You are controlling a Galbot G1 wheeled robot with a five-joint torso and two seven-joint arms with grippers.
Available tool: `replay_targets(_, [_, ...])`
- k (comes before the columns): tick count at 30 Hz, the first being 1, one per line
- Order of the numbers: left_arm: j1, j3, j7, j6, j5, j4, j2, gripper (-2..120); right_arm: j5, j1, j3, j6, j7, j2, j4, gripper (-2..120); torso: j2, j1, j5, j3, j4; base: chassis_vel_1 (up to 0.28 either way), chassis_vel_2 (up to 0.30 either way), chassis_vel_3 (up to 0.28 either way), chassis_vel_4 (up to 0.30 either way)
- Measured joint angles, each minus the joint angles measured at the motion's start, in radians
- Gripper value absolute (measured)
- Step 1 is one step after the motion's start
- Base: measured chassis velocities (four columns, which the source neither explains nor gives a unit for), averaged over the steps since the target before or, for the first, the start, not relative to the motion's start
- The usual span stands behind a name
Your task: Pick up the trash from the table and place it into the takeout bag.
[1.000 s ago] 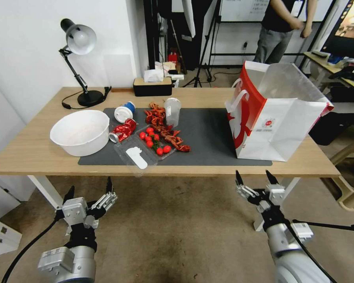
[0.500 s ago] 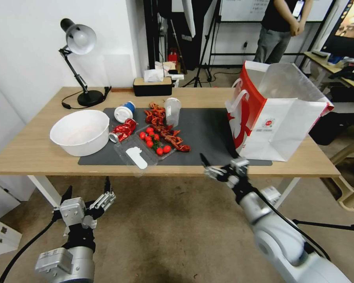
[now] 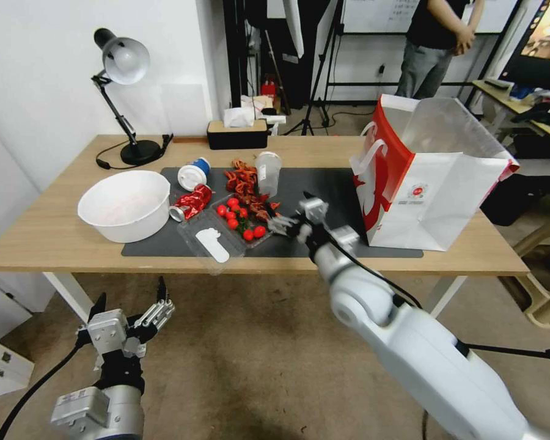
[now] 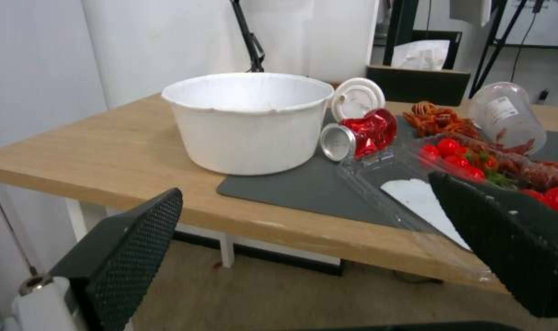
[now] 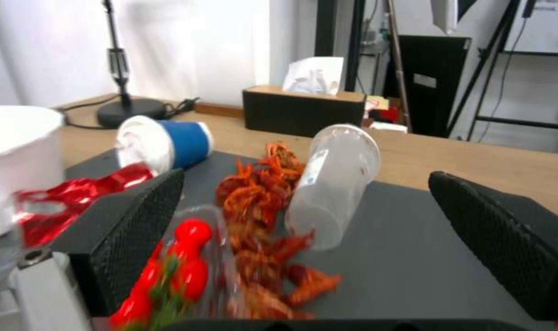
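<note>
Centre of head frame: right claw, spread, now over dark grey mat beside red scraps, up from below light-wood tabletop; first pick imminent. Left claw spread, lower left. White-red takeout bag right.

colours and patterns on and around the table

the table is seen in light wood with a dark grey mat. the crushed can is shiny red, the lidded cup blue with a white lid, the bowl white, the plastic cup clear. the takeout bag is white with red sides and a small red logo. black cross-hatched pads are shown on the right gripper. red tomatoes lie in a clear tray.
</note>
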Motion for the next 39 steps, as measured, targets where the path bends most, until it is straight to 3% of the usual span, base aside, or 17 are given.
replay_targets(11, [-0.006,-0.013,-0.002,-0.001,-0.004,0.012,-0.001,100,0.138,0.285,-0.130,-0.143,0.227,0.176,-0.253,100,0.000,0.000,-0.0001,0.000,0.0001,0.000,0.000,0.000,0.000])
replay_targets(21, [-0.009,-0.016,-0.004,-0.002,-0.007,0.019,-0.004,100,0.149,0.415,-0.115,-0.204,0.320,0.343,-0.526,100,0.000,0.000,0.0001,0.000,-0.0002,0.000,0.000,0.000,0.000])
replay_targets(26, [-0.012,-0.017,-0.006,-0.007,-0.009,0.027,-0.002,100,0.154,0.441,-0.086,-0.227,0.328,0.394,-0.626,100,0.000,0.000,0.0001,0.000,0.0000,0.000,0.000,0.000,0.000])
replay_targets(39, [-0.021,-0.015,-0.007,-0.009,-0.015,0.037,0.006,100,0.199,0.447,-0.059,-0.283,0.344,0.430,-0.702,100,0.000,0.000,0.0002,0.000,-0.0001,0.000,0.000,0.000,0.000])
